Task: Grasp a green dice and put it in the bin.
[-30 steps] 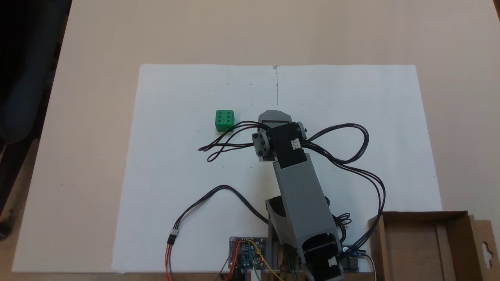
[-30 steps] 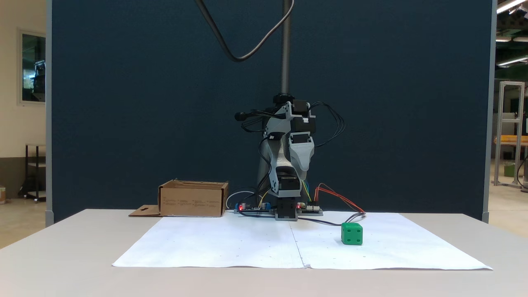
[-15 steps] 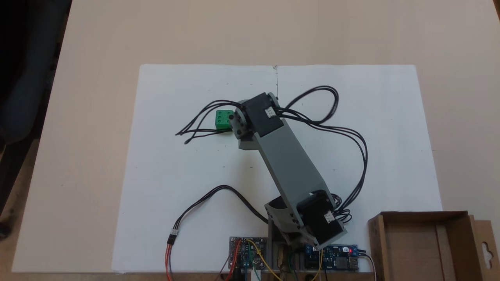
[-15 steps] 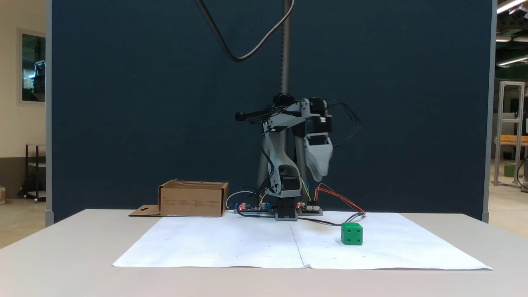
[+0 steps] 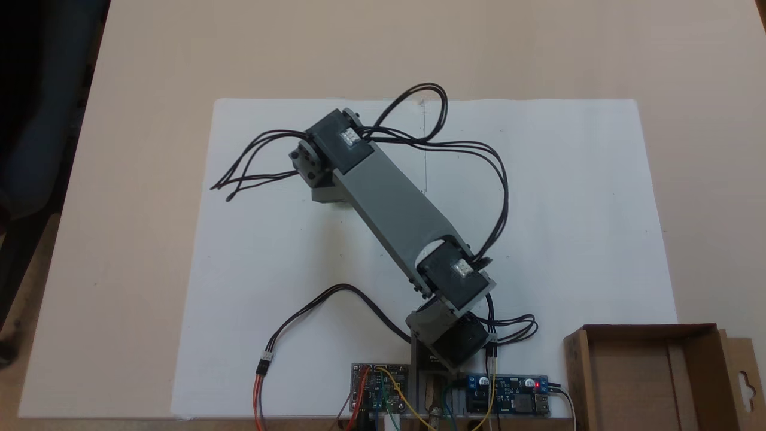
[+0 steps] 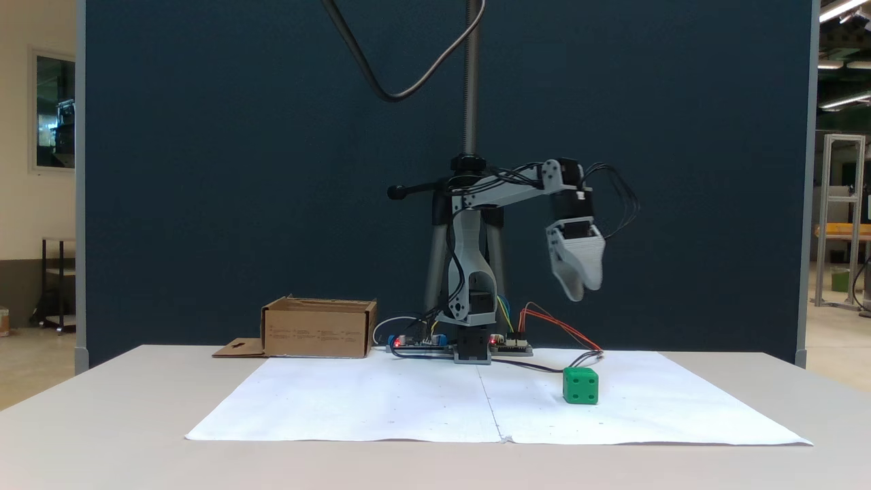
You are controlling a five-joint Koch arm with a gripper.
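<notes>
Claw [image 6: 575,294] hanging tip-down in the air off the end of the outstretched gray arm [image 5: 392,203], well above the white paper [image 6: 408,401]; jaws lying one behind the other in the fixed view from the front, so impossible to tell whether apart or together. Green dice [image 6: 580,386] sitting on the paper almost straight below the claw, well apart from it, showing four pips toward the front camera. Being hidden in the fixed view from above, that same dice, with the arm's wrist block [image 5: 326,157] and gray forearm lying over that spot. Bin [image 5: 649,374] standing far off to the claw's side beside the arm's base, just off the paper's corner, showing bare cardboard floor from above; showing just an outer wall [image 6: 318,328] and flat flap from the front.
</notes>
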